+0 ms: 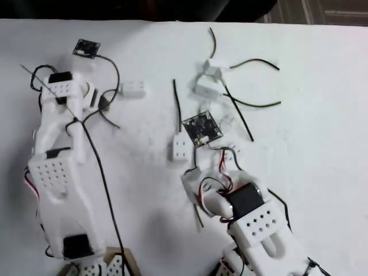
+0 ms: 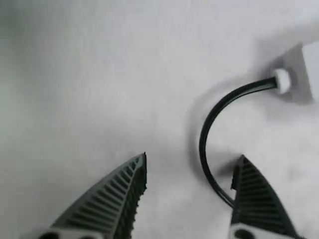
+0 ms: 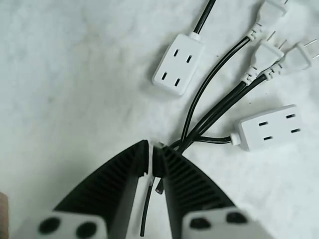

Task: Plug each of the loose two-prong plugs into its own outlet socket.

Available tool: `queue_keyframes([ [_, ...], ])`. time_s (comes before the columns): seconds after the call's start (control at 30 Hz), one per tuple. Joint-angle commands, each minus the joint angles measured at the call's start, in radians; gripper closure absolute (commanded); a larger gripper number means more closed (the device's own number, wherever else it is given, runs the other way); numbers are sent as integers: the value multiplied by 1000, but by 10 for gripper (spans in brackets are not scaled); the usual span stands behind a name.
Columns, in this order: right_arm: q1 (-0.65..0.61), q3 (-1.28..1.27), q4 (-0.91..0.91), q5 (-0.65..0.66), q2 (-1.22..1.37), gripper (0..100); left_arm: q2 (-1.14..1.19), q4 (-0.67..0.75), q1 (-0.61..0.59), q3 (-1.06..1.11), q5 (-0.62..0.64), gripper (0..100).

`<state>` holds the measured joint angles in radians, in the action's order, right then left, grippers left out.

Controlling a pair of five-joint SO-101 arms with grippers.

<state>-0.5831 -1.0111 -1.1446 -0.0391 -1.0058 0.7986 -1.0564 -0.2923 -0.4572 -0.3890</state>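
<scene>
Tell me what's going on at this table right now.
Two robot arms are working with plugs and outlets. The right end effector is shut on a bundle of black cords near two outlet blocks. Three two-prong plugs lie loose beside them, prongs bare, none plugged in. The left end effector is open above the table, a curved black cable beneath it leading to a white outlet block.
</scene>
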Motion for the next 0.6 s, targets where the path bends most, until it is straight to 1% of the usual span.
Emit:
queue_keyframes([
  [0.0, 10, 8, 13, -6, -18, 981, 125, -104, 12, -224, -9, 784],
  [0.1, 10, 8, 13, -6, -18, 981, 197, -227, 22, -364, -18, 830],
  [0.23, 12, 8, 12, -6, -18, 981, 259, -427, 45, -534, -138, 925],
  [0.3, 12, 8, 12, -6, -18, 981, 282, -529, 62, -605, -164, 975],
  [0.43, 12, 8, 10, -6, -18, 981, 303, -723, 85, -718, -166, 979],
  [0.57, 12, 8, 10, -6, -19, 981, 278, -733, 87, -726, -146, 979],
])
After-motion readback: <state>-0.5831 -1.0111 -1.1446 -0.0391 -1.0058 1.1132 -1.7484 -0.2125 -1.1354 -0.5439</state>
